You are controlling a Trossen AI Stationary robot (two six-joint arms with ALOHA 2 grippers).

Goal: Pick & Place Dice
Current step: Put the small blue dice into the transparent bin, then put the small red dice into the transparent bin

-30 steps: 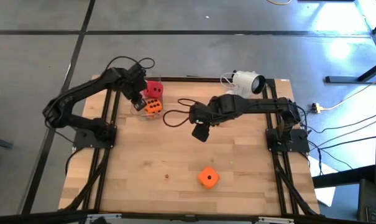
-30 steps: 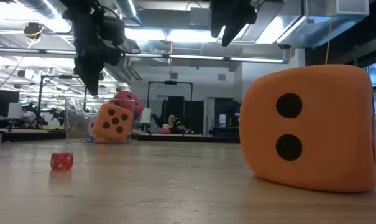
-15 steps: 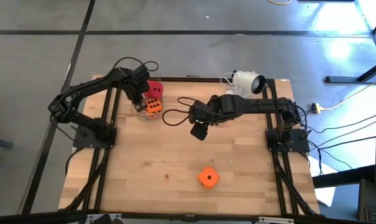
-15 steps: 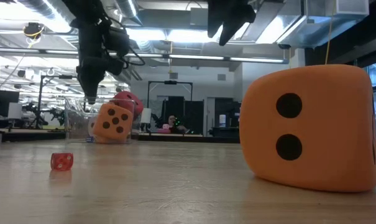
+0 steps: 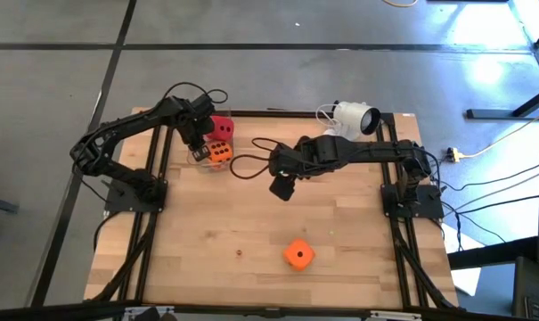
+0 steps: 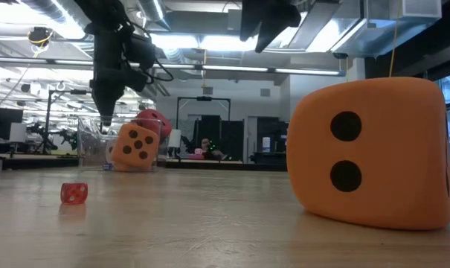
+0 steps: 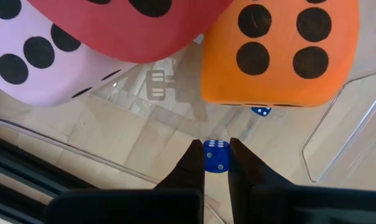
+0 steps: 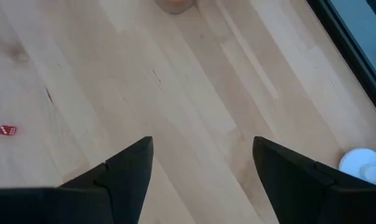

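Left wrist view: orange die (image 7: 279,53), black pips; pale pink die (image 7: 38,62) beside.

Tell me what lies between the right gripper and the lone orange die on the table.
Only bare tabletop, per the high view, separates the right gripper from the orange die.

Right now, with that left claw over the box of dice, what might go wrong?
The left gripper pinches a tiny blue die over the clear box; so small a thing could slip out or bounce off the big dice. The right gripper hangs open, and the small red die looks hard to grasp.
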